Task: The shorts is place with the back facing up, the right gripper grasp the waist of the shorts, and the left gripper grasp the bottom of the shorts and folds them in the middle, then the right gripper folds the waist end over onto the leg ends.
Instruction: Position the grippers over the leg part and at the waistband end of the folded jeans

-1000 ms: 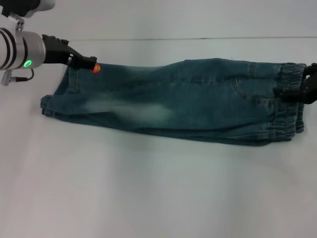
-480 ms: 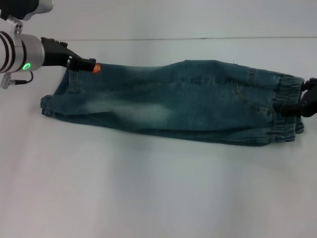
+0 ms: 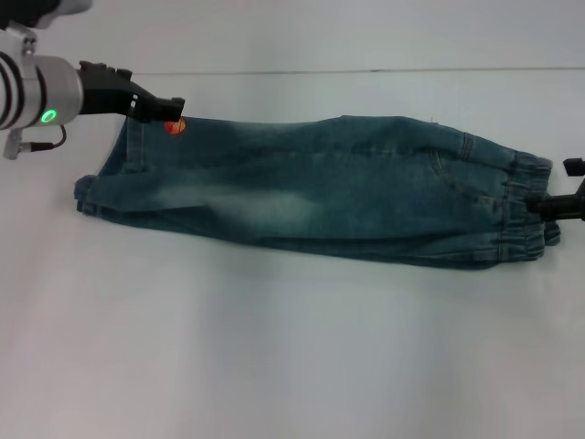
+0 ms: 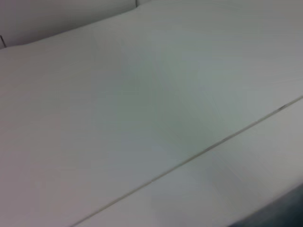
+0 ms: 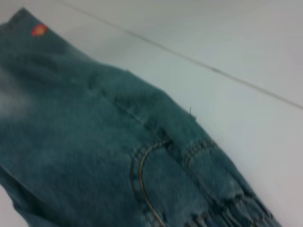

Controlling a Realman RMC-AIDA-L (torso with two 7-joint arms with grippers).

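The shorts [image 3: 311, 187] lie folded lengthwise on the white table, leg ends [image 3: 105, 178] on the left and the ruffled waist [image 3: 526, 210] on the right. An orange ball print [image 3: 175, 127] shows at the far hem corner. My left gripper [image 3: 163, 107] hovers just above that corner, open, holding no cloth. My right gripper [image 3: 564, 187] sits at the frame's right edge beside the waist, open, one finger still over the band. In the right wrist view I see the shorts [image 5: 94, 142], a curved pocket seam [image 5: 142, 179] and the orange ball print [image 5: 39, 30].
The white table [image 3: 274, 357] spreads wide in front of the shorts. A thin seam line [image 3: 366, 70] runs across it behind them. The left wrist view shows mostly table [image 4: 142, 94] and a dark sliver of denim [image 4: 291, 213].
The left gripper let go of the hem corner and rose slightly, uncovering the orange ball. The right gripper drew back to the right. The waist settled flat.
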